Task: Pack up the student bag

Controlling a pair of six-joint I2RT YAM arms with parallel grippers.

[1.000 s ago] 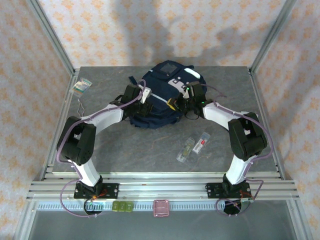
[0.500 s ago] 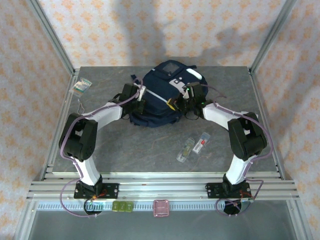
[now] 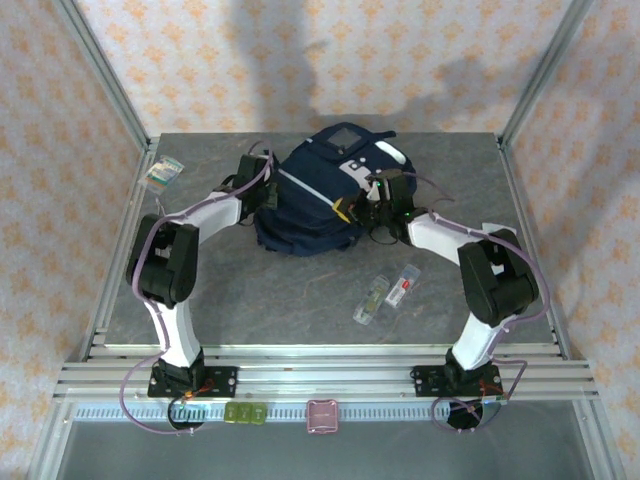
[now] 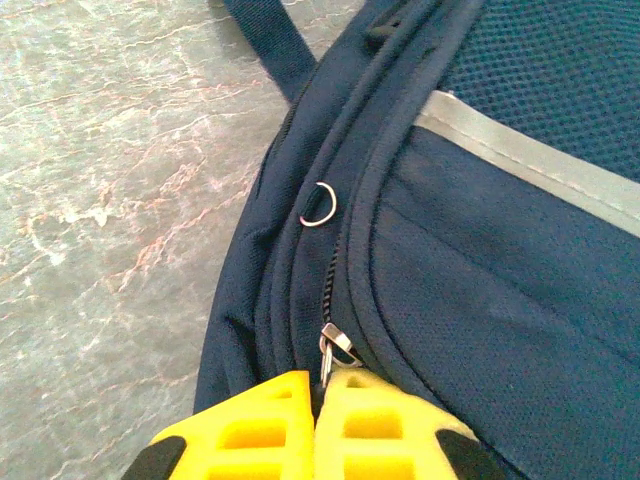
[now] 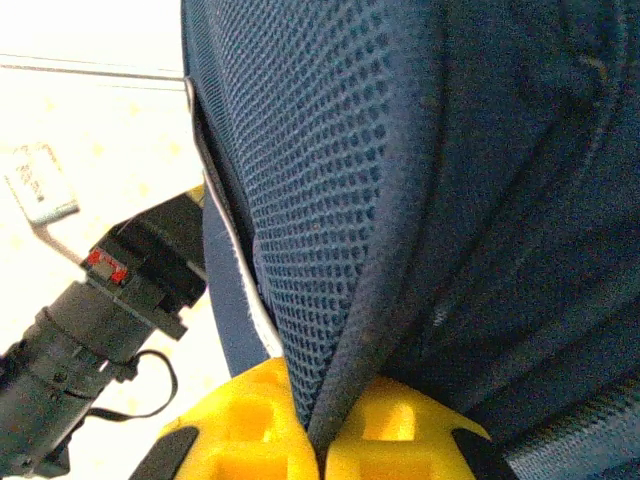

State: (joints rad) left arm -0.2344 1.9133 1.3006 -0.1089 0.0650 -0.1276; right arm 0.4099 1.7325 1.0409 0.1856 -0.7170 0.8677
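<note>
The student bag (image 3: pixel 310 205) is big, dark blue and made of cloth. It is the biggest thing on the desk (image 3: pixel 250 290). It lies at the far middle of the desk, between the two arms. It has a light square patch (image 3: pixel 343 136) at its far end and a white patch (image 3: pixel 385 152) on its right side. A thin grey stripe (image 4: pixel 530 160) runs slantwise across the face that looks up. A dark strap (image 4: pixel 275 45) lies flat on the desk beside the bag's left side. The bag lies down, not standing. Its long way runs from the near side to the far side, leaning a little to the right, and the end with the square patch points to the far wall. In the left wrist view the zip along the bag's edge looks shut, so what is inside cannot be seen. A small metal ring (image 4: pixel 319 204) sits by the seam. The left end effector (image 4: pixel 315 400) is at the bag's left side. Its yellow fingers are pressed together, with the tab of the zip pull (image 4: pixel 335 350) going in between them. The right end effector (image 5: pixel 320 420) is at the bag's right side. It is closed too, and it pinches a fold of the bag's blue netted cloth (image 5: pixel 330 150). Two small clear packs (image 3: pixel 372 298) (image 3: pixel 404 285) lie on the desk near the right arm, well apart from the bag. A small card pack (image 3: pixel 163 172) lies at the far left corner.
</note>
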